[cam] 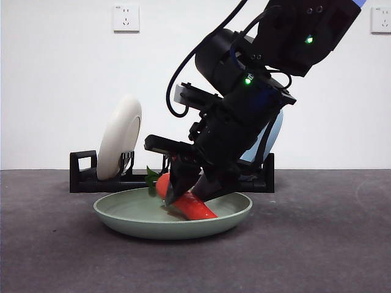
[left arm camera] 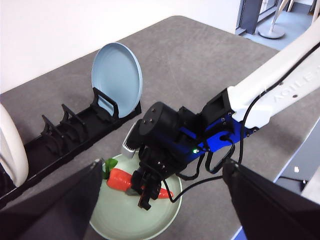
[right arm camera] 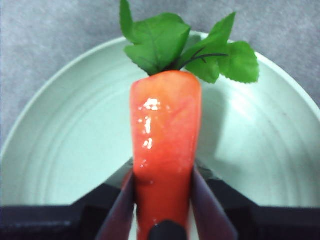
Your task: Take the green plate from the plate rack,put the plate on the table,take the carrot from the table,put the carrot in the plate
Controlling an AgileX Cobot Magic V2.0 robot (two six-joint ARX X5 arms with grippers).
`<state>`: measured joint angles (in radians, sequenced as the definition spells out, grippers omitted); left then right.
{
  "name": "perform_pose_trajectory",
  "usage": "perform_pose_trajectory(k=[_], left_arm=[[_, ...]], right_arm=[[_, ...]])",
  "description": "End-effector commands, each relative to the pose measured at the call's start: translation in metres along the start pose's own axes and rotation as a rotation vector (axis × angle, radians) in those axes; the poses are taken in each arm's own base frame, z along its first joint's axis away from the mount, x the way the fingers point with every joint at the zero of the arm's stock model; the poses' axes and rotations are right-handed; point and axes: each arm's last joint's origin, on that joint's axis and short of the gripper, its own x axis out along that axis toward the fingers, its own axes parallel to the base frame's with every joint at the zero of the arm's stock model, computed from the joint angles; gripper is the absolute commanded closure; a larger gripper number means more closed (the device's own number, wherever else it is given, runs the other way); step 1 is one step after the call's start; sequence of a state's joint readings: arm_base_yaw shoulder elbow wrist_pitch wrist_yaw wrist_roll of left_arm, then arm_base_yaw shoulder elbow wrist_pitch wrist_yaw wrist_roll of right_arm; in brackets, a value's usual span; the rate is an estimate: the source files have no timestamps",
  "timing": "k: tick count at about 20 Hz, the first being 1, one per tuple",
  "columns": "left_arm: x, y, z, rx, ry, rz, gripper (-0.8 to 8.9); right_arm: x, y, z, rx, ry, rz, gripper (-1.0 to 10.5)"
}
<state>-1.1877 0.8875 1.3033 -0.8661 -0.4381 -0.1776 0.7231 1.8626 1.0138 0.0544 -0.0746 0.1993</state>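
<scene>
Gripping carrot (right arm camera: 165, 145) around its middle, right pincer (cam: 192, 198) closed, hovering over green plate (cam: 122, 213); looking light, stiff, glossy-slippery.

My right gripper (cam: 186, 194), black with a blue section on its body, sits at the centre of the front frame around the orange-red carrot (right arm camera: 165, 145), glossy with white highlights and bright green leaves. Below it lies the pale sage-green plate (cam: 128, 221), matte with faint concentric rings. The table (cam: 55, 244) is dark mottled grey. At centre left stands the black plate rack (cam: 82, 177) bearing a cream-white plate (cam: 119, 143); a light blue plate (left arm camera: 117, 75) shows upper left in my left wrist frame.
</scene>
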Motion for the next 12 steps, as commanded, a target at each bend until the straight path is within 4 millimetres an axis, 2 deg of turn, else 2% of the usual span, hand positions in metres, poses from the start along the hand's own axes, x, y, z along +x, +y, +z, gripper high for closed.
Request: perform_pose_trajectory(k=[1,2,3,7,9,12], left_arm=[[0.000,0.000,-0.003,0.005,0.016,0.003,4.06],[0.000,0.000,-0.003,0.009,0.021,0.004,4.06],[0.000,0.000,-0.004,0.011,0.024,0.005,4.06],[0.000,0.000,-0.005,0.022,0.038,0.007,4.06],[0.000,0.001,-0.006,0.028,0.050,0.009,4.06],[0.001,0.000,-0.006,0.032,0.053,0.009,4.06]], right_arm=[[0.001,0.002,-0.002,0.021,-0.002,0.009,5.7],[0.001,0.002,-0.002,0.030,-0.002,0.009,4.5],[0.001,0.002,-0.002,0.036,-0.002,0.009,4.0],[-0.010,0.004,0.003,0.053,-0.012,0.010,4.0],[-0.031,0.007,0.011,0.053,-0.022,0.012,4.1],[-0.086,0.013,0.023,0.062,-0.030,0.015,4.1]])
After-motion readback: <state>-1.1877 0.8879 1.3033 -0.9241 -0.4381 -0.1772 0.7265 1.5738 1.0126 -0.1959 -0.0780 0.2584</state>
